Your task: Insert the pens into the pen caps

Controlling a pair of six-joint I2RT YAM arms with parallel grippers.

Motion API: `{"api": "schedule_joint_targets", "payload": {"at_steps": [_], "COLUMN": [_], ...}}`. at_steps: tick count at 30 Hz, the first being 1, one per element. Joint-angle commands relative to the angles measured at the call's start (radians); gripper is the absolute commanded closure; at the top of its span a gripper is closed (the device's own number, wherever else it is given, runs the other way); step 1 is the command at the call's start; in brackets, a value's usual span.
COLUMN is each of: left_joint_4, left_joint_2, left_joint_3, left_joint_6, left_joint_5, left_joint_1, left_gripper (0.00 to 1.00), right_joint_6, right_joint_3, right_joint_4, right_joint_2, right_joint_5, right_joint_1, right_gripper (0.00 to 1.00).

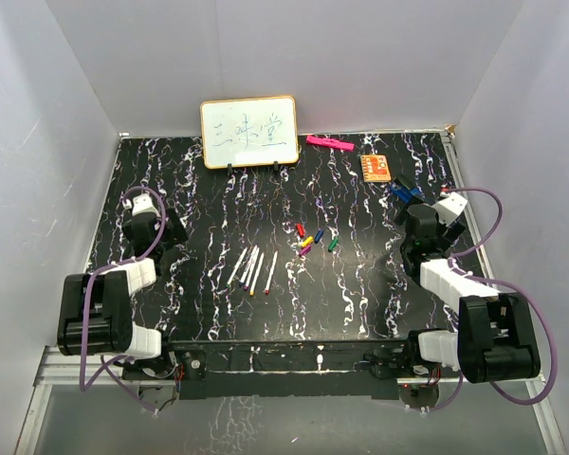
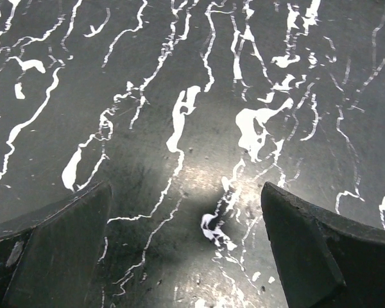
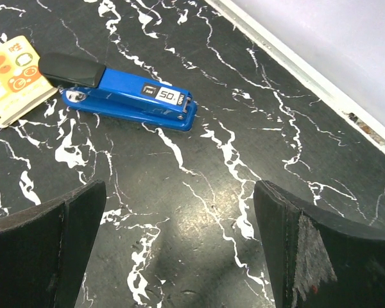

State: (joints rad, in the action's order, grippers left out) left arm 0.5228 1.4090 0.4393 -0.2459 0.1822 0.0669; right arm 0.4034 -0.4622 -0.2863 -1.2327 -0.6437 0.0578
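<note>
Both sets of fingers held wide open, nothing gripped; pens (image 1: 251, 268) & pen caps (image 1: 309, 239) left lying mid-table.

The pens, white-barrelled, are laid roughly parallel in a loose row at ctr of the black marbled table (image 1: 360, 284). The pen caps (red, yellow, blue, purple, green) are scattered just to the right & slightly further back, apart from the pens. The left fingers (image 2: 58, 250) are spread w/ only bare table btwn them, well left of the pens. The right fingers (image 3: 308, 250) are likewise spread, nothing btwn, well right of the caps. A blue stapler (image 3: 128, 96) w/ black top is seen ahead of them, an orange notebook (image 3: 13, 77) just beside it. A whiteboard (image 1: 249, 132) is propped at the rear, w/ a pink bar (image 1: 329, 143) to its right.
</note>
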Motion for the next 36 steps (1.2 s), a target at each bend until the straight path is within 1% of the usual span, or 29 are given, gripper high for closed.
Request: {"api": "schedule_joint_targets", "payload": {"at_steps": [1, 4, 8, 10, 12, 16, 19, 21, 23, 25, 31, 33, 36], "left_joint_4": [0.008, -0.056, -0.233, -0.300, -0.329, -0.346, -0.426, -0.512, -0.593, -0.663, -0.836, -0.886, -0.934], "left_joint_2": [-0.069, -0.081, -0.046, -0.010, -0.005, -0.026, -0.012, 0.014, 0.036, 0.052, 0.052, 0.043, 0.010], "left_joint_3": [0.012, 0.038, 0.152, 0.203, 0.226, 0.241, 0.284, 0.332, 0.366, 0.390, 0.411, 0.418, 0.424], "left_joint_6": [-0.011, -0.042, -0.008, -0.018, -0.049, -0.094, -0.102, -0.097, -0.101, -0.103, -0.099, -0.098, -0.094], "left_joint_5": [-0.112, -0.075, 0.081, 0.118, 0.075, -0.082, -0.117, -0.114, -0.071, -0.062, -0.033, -0.019, -0.026], "left_joint_1": [-0.027, -0.093, -0.247, -0.296, -0.321, -0.328, -0.353, -0.377, -0.419, -0.457, -0.549, -0.560, -0.562], "left_gripper": [0.01, 0.01, 0.01, 0.01, 0.01, 0.01, 0.01, 0.01, 0.01, 0.01, 0.01, 0.01, 0.01], "right_joint_6": [0.024, 0.032, 0.059, 0.069, 0.071, 0.058, 0.050, 0.046, 0.047, 0.051, 0.050, 0.045, 0.065], "right_joint_3": [-0.053, -0.076, -0.107, -0.111, -0.111, -0.112, -0.103, -0.100, -0.100, -0.107, -0.111, -0.103, -0.071], "right_joint_4": [-0.019, -0.001, 0.047, 0.056, 0.056, 0.067, 0.077, 0.086, 0.097, 0.117, 0.155, 0.117, -0.004], "right_joint_2": [-0.006, -0.036, -0.056, -0.047, -0.030, 0.015, 0.048, 0.064, 0.074, 0.081, 0.116, 0.147, 0.200], "right_joint_5": [0.060, 0.123, 0.175, 0.206, 0.245, 0.303, 0.358, 0.400, 0.425, 0.440, 0.472, 0.500, 0.564], "right_joint_1": [-0.001, -0.001, -0.001, -0.001, -0.002, -0.001, -0.002, -0.002, -0.002, -0.002, -0.001, -0.002, -0.001], "right_gripper": [0.02, 0.02, 0.02, 0.02, 0.02, 0.02, 0.02, 0.02, 0.02, 0.02, 0.03, 0.02, 0.02]}}
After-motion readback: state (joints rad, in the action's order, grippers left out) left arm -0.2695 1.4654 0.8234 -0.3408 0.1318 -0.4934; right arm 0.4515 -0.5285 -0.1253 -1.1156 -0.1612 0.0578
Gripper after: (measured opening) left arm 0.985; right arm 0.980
